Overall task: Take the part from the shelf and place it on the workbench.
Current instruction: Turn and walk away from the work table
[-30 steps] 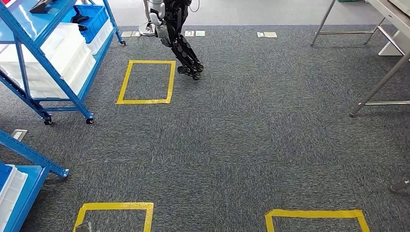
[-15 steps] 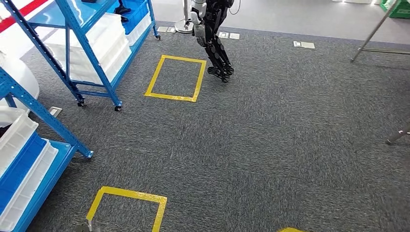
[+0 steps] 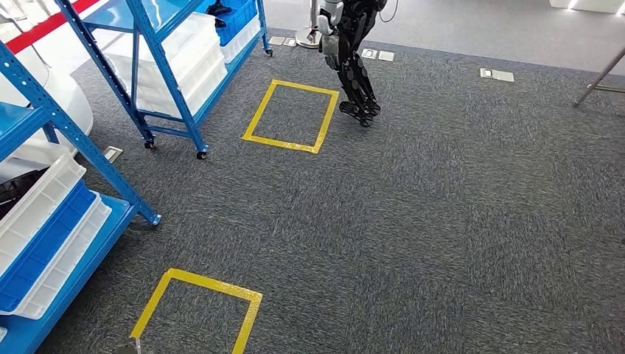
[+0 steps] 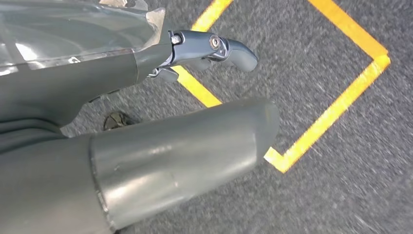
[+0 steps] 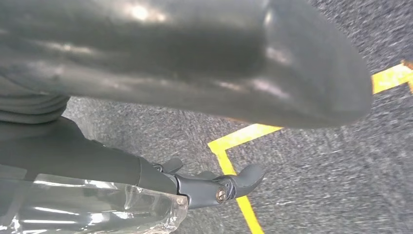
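Note:
Two blue shelf racks stand at the left in the head view. The near shelf (image 3: 70, 133) carries white and blue trays (image 3: 44, 236). The far shelf (image 3: 166, 70) holds white bins and a blue bin with a dark object (image 3: 219, 9) on it, too small to identify. My left hand (image 4: 97, 83) hangs over the carpet, thumb and fingers (image 4: 214, 46) apart, holding nothing. My right hand (image 5: 97, 161) hangs the same way, its fingers (image 5: 229, 187) apart and empty.
Another robot's dark legs (image 3: 354, 59) stand at the back beside a yellow tape square (image 3: 291, 114). A second tape square (image 3: 199, 310) lies close in front. A metal workbench leg (image 3: 601, 77) shows at the far right. Grey carpet covers the floor.
The whole view has swung to the left: the shelves have come further into the picture, and the workbench legs have slid off to the right. Both hands stay empty.

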